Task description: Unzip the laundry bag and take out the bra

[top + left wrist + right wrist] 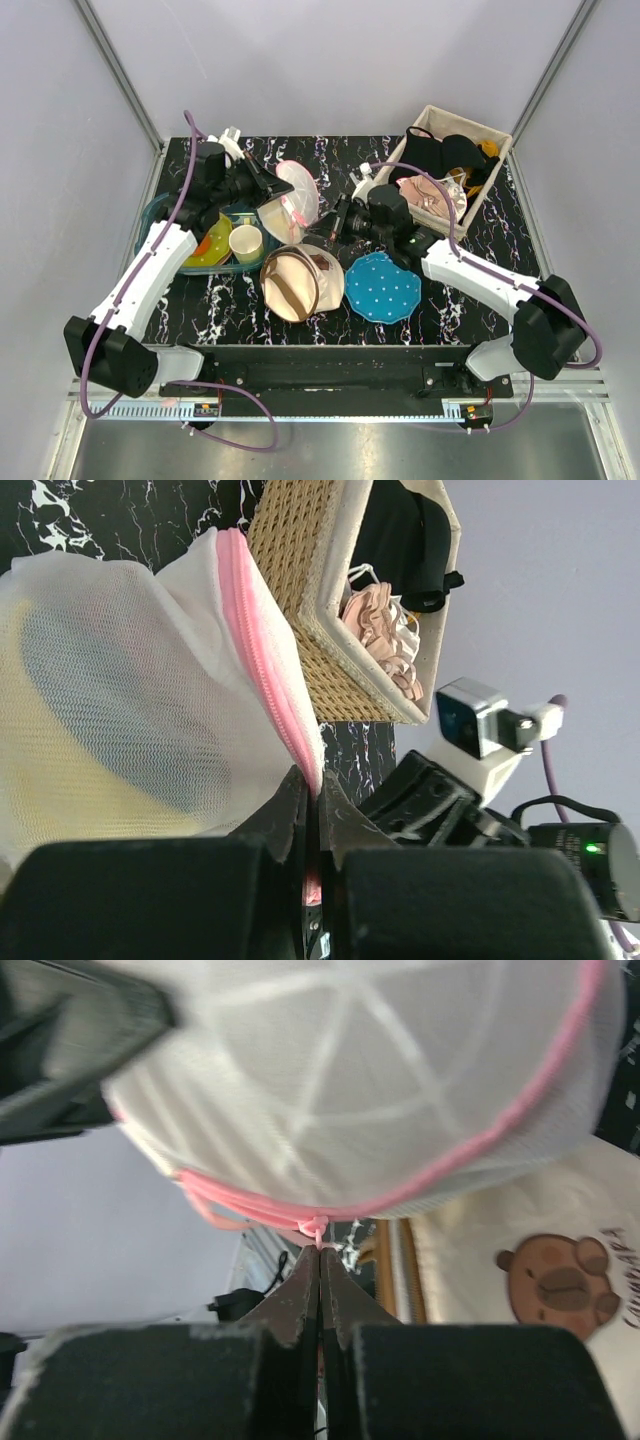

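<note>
The laundry bag [293,200], a white mesh dome with a pink rim, hangs tilted between my two grippers above the table's middle. My left gripper [268,183] is shut on its pink zipper rim [268,680]; the mesh fills the left of the left wrist view [120,700]. My right gripper [318,222] is shut on the pink zipper pull cord [318,1228] under the ribbed dome [370,1080]. The bra is hidden inside the bag; only a pale yellow shape shows through the mesh.
A beige canvas bag [302,282] with brown straps and a bear print lies below the laundry bag. A blue dotted plate [383,287] lies to its right. A wicker basket [452,165] of garments stands back right. A blue tray [215,240] with a cup sits left.
</note>
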You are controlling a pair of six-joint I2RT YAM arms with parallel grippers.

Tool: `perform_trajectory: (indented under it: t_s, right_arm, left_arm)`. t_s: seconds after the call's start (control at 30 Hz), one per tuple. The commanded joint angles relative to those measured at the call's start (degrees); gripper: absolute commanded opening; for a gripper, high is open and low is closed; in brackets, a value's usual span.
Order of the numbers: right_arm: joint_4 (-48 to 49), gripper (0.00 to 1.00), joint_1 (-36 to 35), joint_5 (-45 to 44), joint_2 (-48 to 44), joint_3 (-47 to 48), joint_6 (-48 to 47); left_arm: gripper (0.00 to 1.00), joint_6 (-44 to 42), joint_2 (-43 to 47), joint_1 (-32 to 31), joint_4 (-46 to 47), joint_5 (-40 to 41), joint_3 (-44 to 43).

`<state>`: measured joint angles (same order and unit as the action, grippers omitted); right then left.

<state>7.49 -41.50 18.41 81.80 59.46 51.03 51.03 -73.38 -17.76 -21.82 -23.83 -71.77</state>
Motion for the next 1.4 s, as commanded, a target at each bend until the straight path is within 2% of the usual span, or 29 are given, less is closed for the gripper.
perform_trajectory:
  t_s: [0.0,0.17,0.37,0.57,0.7,0.73,0.83,0.97,1.1,1.2,1.23,1.37]
  right_arm:
    - [-2.1,0.0,0.6,-4.3,-2.3,-3.6,-2.9]
    - [-5.5,0.0,0.5,-8.9,-7.1,-7.3,-3.2]
    - [-9.0,0.0,0.6,-10.6,-5.8,-2.3,-5.2]
    - [-11.0,0.0,0.6,-14.1,-2.0,3.4,-6.5]
    - [-11.5,0.0,1.0,-16.0,2.0,4.8,-7.1]
    - [-11.4,0.0,1.3,-15.7,2.9,5.1,-7.3]
    - [-11.1,0.0,2.1,-14.7,6.2,6.6,-7.4]
    - [-9.8,0.0,2.8,-13.3,8.0,7.1,-7.0]
    - [-9.1,0.0,3.3,-12.4,8.2,6.6,-6.6]
    - [-8.3,0.0,3.4,-11.8,8.0,5.8,-6.2]
    - [-7.9,0.0,3.4,-11.6,7.9,5.3,-5.9]
    - [-7.9,0.0,3.6,-11.0,8.3,5.2,-5.6]
  left_arm:
    - [0.0,-2.1,-0.4,-0.3,1.5,-1.7,-6.0]
    - [0.0,-3.3,-2.5,-1.8,3.9,0.4,-7.6]
    - [0.0,-8.5,-14.8,-2.0,6.2,-6.4,-14.9]
    - [0.0,-14.0,-24.3,-2.0,2.2,-4.7,-19.7]
    - [0.54,-14.8,-28.2,-1.9,-0.1,-4.7,-22.2]
    - [0.76,-15.2,-28.7,-1.9,-1.6,-4.4,-24.5]
    - [0.94,-16.6,-28.0,-1.8,-7.2,-0.8,-28.1]
    - [0.96,-16.8,-22.6,-1.7,-13.7,6.2,-28.5]
    - [0.93,-12.4,-15.7,-1.7,-15.2,9.1,-23.8]
    - [0.91,-6.8,-13.2,-1.7,-11.5,5.0,-15.7]
    - [0.9,-5.1,-12.3,-1.7,-7.4,1.9,-10.9]
    - [0.89,0.6,-14.0,-1.8,-1.7,-2.3,-4.8]
